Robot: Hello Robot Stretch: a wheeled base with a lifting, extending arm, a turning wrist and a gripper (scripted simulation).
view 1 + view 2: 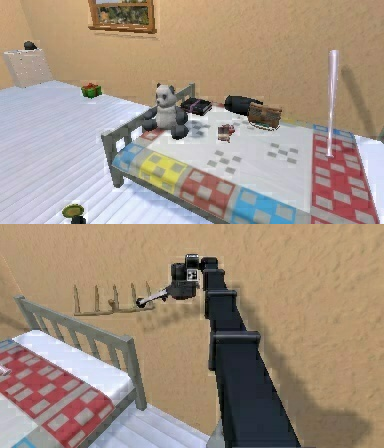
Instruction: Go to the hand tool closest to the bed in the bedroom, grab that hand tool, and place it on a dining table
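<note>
Claw [145, 300] extended past bed [70, 384] rail, near brown pegged rack [105, 302] at wall; aperture, contents: cannot tell. Hand tool not positively identified; small reddish blob [228, 130] lies on bed quilt, near panda toy [168, 108].

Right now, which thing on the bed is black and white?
The black-and-white stuffed panda toy sitting upright on the patchwork-quilted bed; the other things beside it lie low and are dark or brownish.

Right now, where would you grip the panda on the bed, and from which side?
Probably the head of the panda, from above: it sits upright by the bed's grey rail, head topmost and free, with a dark flat thing close on the forward view's right.
</note>
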